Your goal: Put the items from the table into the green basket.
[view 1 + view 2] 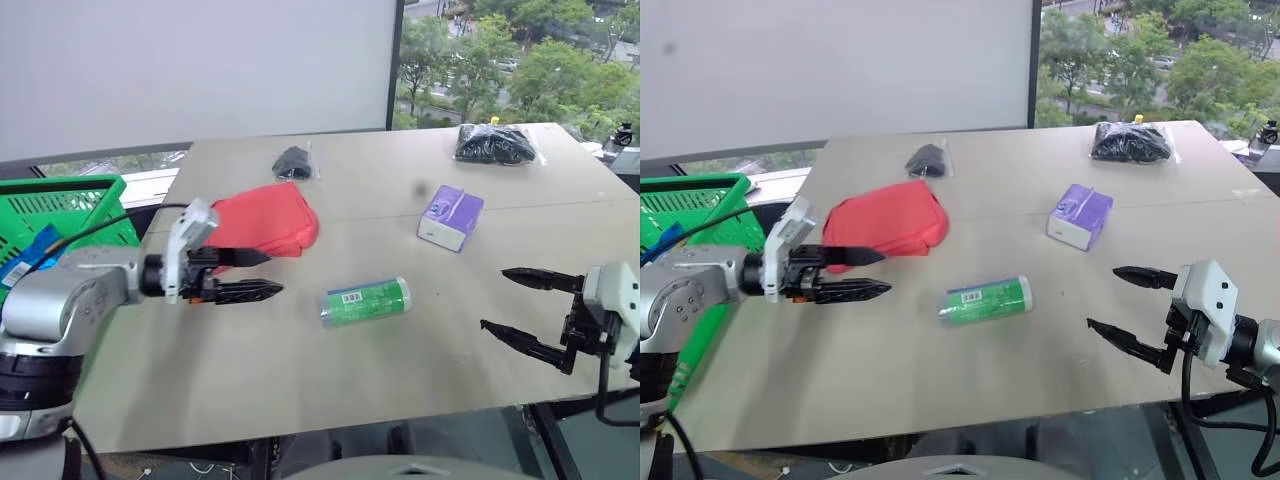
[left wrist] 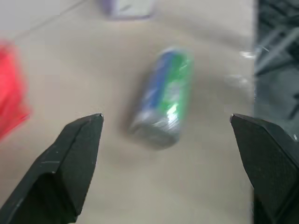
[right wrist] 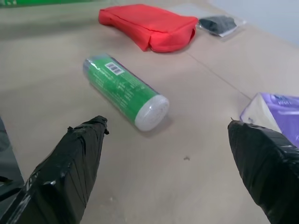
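Both arms hovering, jaws parted
The left gripper (image 1: 262,273) is pointing sideways; the right gripper (image 1: 518,303) is reaching inward, both empty.

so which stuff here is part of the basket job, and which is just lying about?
Job: red pouch, green roll, tissue box, small bag, large bag, green basket, table.
Lying about: blue packet at the basket.

A red pouch (image 1: 268,220), a green roll (image 1: 366,301) with a white barcode label, a purple-and-white tissue box (image 1: 451,217), two clear bags (image 1: 495,144) of black contents, beige-grey counter (image 1: 400,360), bright green lattice basket (image 1: 60,205).
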